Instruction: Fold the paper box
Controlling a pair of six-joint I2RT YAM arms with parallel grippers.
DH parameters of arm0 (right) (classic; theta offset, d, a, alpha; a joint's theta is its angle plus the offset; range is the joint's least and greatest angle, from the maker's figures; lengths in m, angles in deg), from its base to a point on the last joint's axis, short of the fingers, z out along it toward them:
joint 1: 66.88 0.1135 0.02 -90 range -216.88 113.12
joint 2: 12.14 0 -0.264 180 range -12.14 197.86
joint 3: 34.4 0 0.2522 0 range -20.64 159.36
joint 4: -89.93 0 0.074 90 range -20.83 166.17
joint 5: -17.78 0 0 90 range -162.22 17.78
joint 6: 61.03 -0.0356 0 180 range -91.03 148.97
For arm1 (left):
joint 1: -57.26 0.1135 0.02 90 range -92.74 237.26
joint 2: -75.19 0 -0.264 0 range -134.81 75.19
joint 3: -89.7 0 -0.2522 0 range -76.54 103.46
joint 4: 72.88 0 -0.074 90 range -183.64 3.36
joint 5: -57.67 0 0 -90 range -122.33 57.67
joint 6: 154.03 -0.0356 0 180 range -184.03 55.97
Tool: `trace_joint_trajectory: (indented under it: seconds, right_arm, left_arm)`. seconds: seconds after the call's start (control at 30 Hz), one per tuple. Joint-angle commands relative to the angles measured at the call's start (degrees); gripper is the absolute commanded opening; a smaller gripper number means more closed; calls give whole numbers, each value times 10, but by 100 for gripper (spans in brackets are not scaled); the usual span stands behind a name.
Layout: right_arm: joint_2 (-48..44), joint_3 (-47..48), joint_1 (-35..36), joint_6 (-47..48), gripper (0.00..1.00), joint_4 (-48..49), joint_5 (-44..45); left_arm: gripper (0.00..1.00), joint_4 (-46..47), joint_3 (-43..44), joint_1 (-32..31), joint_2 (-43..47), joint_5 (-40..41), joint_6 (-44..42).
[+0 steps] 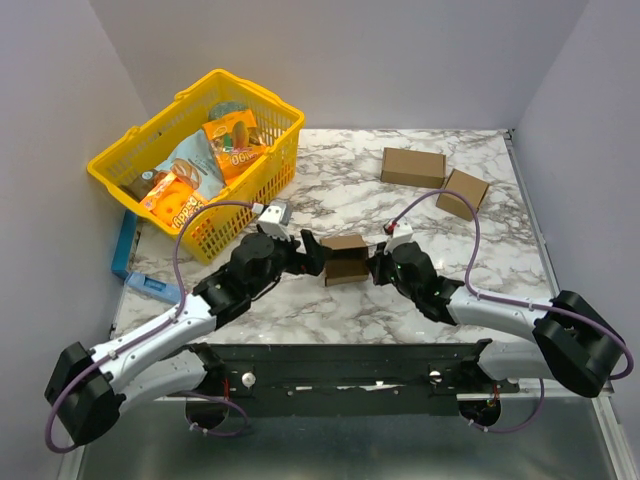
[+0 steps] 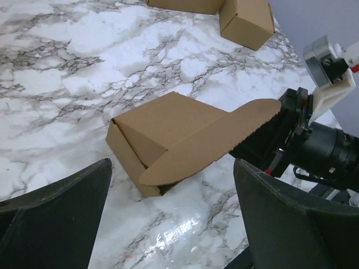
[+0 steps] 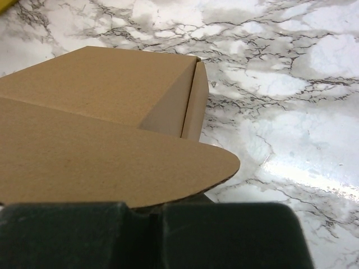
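The paper box (image 1: 345,258) lies at the middle of the marble table, part folded, with one long rounded flap (image 2: 213,145) sticking out towards the right arm. My left gripper (image 1: 313,253) stands open just left of the box; in the left wrist view its fingers (image 2: 56,213) are spread wide with the box and its flap in view between them. My right gripper (image 1: 377,266) is shut at the box's right side. In the right wrist view the flap (image 3: 112,162) lies across the top of the shut fingers (image 3: 224,235), not between them.
A yellow basket (image 1: 232,215) of snack packs stands at the back left, with a blue object (image 1: 128,250) beside it at the table's left edge. Two closed brown cardboard cuboids (image 1: 412,167) (image 1: 463,193) sit at the back right.
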Motion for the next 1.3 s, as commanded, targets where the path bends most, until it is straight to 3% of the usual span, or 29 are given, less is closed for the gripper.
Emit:
trace_joint_trajectory:
  seconds: [0.0, 0.1, 0.13, 0.17, 0.23, 0.27, 0.37, 0.67, 0.8, 0.87, 1.03, 1.17, 1.27]
  right_arm:
    - [-7, -13, 7, 2, 2, -17, 16]
    - [-18, -9, 11, 10, 15, -30, 12]
    - [-24, -7, 11, 10, 22, -34, 13]
    - [-32, -7, 12, 11, 38, -40, 9]
    - [-59, -6, 13, 12, 51, -55, 7]
    - [-66, -5, 13, 16, 64, -60, -1]
    - [-93, 3, 14, 24, 78, -94, -30]
    - [-189, 14, 14, 28, 84, -241, -178]
    - [-246, 53, 15, 33, 86, -345, -217]
    - [-256, 98, 13, 5, 88, -380, -194]
    - [-185, 223, -16, -56, 97, -463, -127]
    - [-91, 287, -103, -63, 97, -438, -201]
    - [-20, 322, -117, -29, 92, -395, -188]
  left_arm:
    - [99, 65, 23, 3, -72, 1, 65]
    - [98, 114, 26, 3, -117, -19, 41]
    - [98, 115, 33, 3, -128, -19, 34]
    - [97, 106, 37, 3, -146, -17, 27]
    - [97, 92, 42, 3, -162, 2, 20]
    - [96, 86, 40, 3, -172, 8, 20]
    - [96, 92, 32, 5, -188, 28, 19]
    - [95, 77, 37, 8, -234, 44, 15]
    - [95, 86, 35, 10, -238, 28, 12]
    - [95, 86, 38, 10, -238, 24, 8]
    - [94, 79, 38, 11, -240, 21, 0]
    - [93, 82, 32, 11, -245, 18, 1]
    - [93, 82, 33, 11, -246, 19, -2]
